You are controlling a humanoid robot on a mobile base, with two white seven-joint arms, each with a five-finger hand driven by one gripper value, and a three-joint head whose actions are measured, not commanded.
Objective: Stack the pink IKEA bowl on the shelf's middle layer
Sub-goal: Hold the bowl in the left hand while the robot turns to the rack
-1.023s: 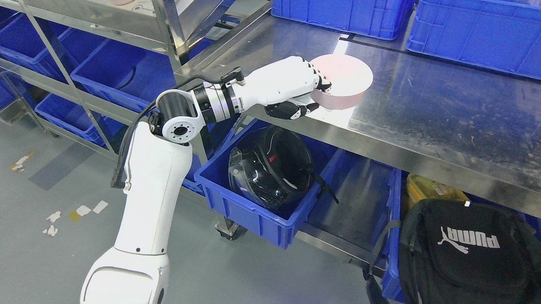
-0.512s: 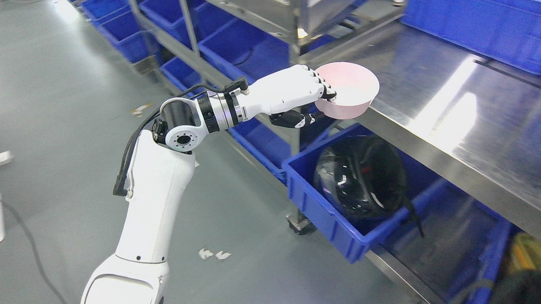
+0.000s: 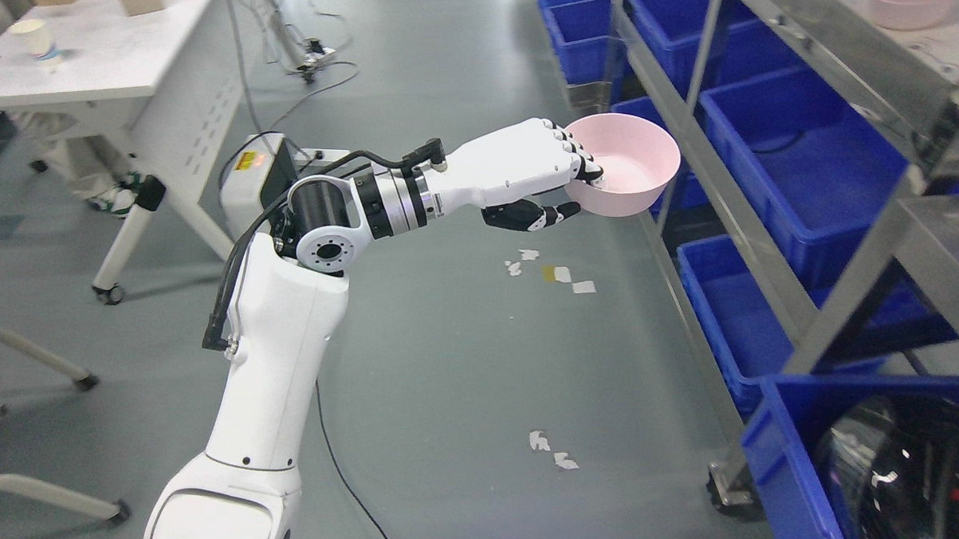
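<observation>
From my remote station, the left hand [image 3: 531, 171] gripped the pink bowl [image 3: 622, 175] at its near rim, fingers [image 3: 573, 149] hooked over the edge into the bowl and thumb below the wall. The bowl was held upright in the air over the grey floor [image 3: 444, 364], just beside the steel shelf rack [image 3: 737, 207] but not on any of its layers. A second pink bowl [image 3: 910, 10] sat on an upper shelf layer at the top right. Blue bins [image 3: 803, 153] filled the rack's lower levels; the nearest bin at the lower right held a black helmet [image 3: 903, 484]. Scraps of tape [image 3: 555, 274] marked the floor beneath the hand. Across the room at upper left stood a white table [image 3: 104, 65] on castors with a paper cup [image 3: 34, 40] on it, cables trailing on the floor behind. The right arm was outside the head view.
</observation>
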